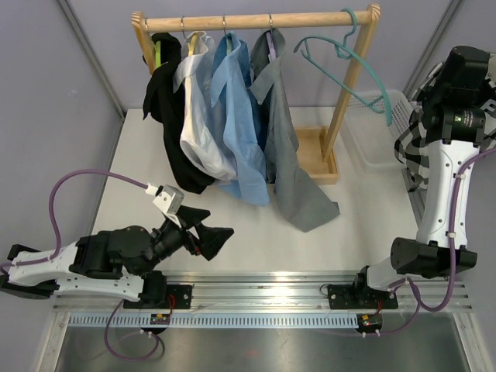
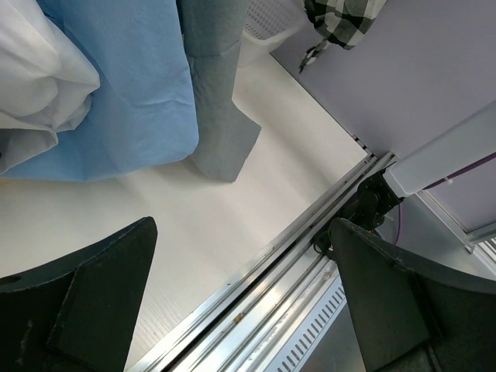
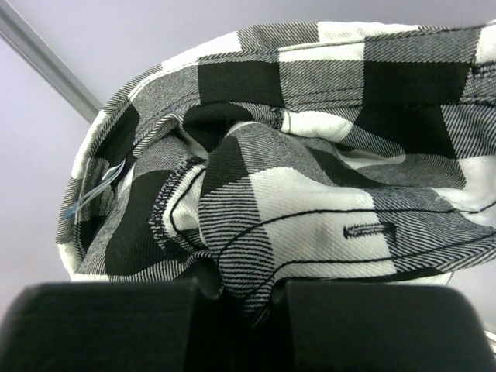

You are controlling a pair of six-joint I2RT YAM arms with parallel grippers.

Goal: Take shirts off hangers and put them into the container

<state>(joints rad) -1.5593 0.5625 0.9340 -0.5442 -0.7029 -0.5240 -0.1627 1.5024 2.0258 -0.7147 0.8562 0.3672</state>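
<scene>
Right jaws clamp the checked shirt [image 3: 310, 194] by the container [image 1: 364, 143], left jaws gape, and I reckon dangling cloth might snag its rim.

Light wooden clothes rack [image 1: 310, 17] with round top rail, standing at the back of a white bench [image 1: 256, 240], shallow wooden base tray [image 1: 332, 167] beneath, plain grey walls [image 1: 46, 93] around.

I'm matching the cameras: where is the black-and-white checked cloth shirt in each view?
Top external: black-and-white checked cloth shirt at the right edge, against the right arm.
Left wrist: top edge, right of centre.
Right wrist: fills the frame, clamped in the right pincer.
Shared landmark: white lattice plastic basket, top and left wrist only.
</scene>
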